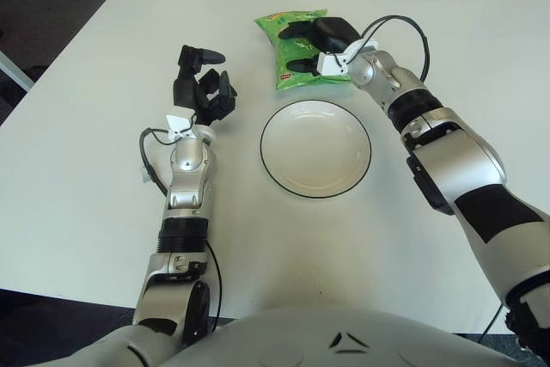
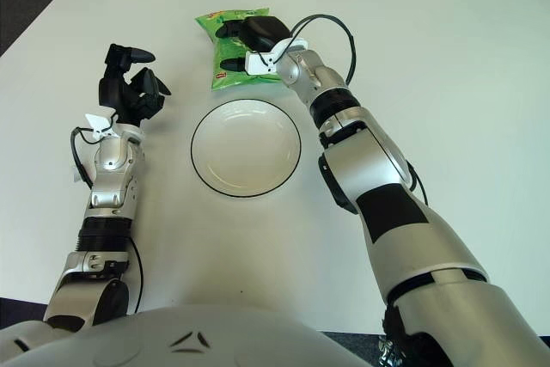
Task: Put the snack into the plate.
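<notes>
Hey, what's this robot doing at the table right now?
The robot's right hand is on a green snack bag lying on the white table, its black fingers spread over the packet; whether they actually grip it is unclear. A white round plate with a dark rim sits empty just in front of the bag. The left hand shows left of the plate, holding nothing. The snack isn't in the plate yet.

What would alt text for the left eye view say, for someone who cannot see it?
The robot's right hand rests on a green foil snack bag lying on a white table, just beyond an empty white black-rimmed plate. Its left hand shows left of the plate, holding nothing.
</notes>
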Available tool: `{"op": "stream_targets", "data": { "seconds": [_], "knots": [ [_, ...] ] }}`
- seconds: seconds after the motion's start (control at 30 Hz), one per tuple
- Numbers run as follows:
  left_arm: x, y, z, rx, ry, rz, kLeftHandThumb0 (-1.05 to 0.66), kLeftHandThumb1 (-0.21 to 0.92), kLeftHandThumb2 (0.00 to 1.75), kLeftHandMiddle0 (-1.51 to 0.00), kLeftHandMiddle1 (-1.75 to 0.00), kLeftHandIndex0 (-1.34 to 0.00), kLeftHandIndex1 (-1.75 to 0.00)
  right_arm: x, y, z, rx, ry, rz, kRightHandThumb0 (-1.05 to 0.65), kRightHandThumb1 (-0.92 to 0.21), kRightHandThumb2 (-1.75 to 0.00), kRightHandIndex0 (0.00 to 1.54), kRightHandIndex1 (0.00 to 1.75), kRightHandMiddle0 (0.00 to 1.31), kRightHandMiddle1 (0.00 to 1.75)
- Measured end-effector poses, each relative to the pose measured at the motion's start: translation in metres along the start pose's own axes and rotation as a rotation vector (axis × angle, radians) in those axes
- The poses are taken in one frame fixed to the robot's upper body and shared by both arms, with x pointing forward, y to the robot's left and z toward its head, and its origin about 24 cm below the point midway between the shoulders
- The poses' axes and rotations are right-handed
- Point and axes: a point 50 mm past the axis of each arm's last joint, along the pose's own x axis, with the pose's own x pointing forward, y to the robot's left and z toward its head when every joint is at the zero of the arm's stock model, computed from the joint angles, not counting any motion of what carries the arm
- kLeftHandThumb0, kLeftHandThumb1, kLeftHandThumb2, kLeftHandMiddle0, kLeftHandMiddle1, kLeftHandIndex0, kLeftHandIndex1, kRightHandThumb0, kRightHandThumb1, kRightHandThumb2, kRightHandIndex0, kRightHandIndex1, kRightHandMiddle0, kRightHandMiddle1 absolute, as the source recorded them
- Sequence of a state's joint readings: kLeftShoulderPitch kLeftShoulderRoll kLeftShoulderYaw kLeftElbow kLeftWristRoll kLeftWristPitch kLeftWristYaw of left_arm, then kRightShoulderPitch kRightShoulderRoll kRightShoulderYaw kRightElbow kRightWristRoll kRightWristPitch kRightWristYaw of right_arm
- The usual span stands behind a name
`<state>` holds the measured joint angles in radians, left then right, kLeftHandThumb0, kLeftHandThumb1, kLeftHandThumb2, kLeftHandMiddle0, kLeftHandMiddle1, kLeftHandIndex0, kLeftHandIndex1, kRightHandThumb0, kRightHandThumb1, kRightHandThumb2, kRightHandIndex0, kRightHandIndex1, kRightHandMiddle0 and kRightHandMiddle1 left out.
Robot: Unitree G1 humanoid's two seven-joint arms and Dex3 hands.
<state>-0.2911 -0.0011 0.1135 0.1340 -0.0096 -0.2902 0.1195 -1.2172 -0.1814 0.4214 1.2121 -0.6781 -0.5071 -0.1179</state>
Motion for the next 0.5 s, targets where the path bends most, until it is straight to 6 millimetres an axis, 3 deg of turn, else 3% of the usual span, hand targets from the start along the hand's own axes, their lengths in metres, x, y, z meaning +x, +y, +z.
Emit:
{"op": "stream_targets", "data": {
  "seconds": [0.5],
  "knots": [
    [-0.001, -0.001, 0.002, -0.004, -0.009, -0.004, -0.38, 0.71, 0.79, -0.84, -1.75, -0.33, -1.75, -0.022, -0.001, -0.024, -0.02, -0.002, 0.002, -0.57, -0.92, -0.82, 0.62, 0.0, 0.55, 0.12]
  ]
}}
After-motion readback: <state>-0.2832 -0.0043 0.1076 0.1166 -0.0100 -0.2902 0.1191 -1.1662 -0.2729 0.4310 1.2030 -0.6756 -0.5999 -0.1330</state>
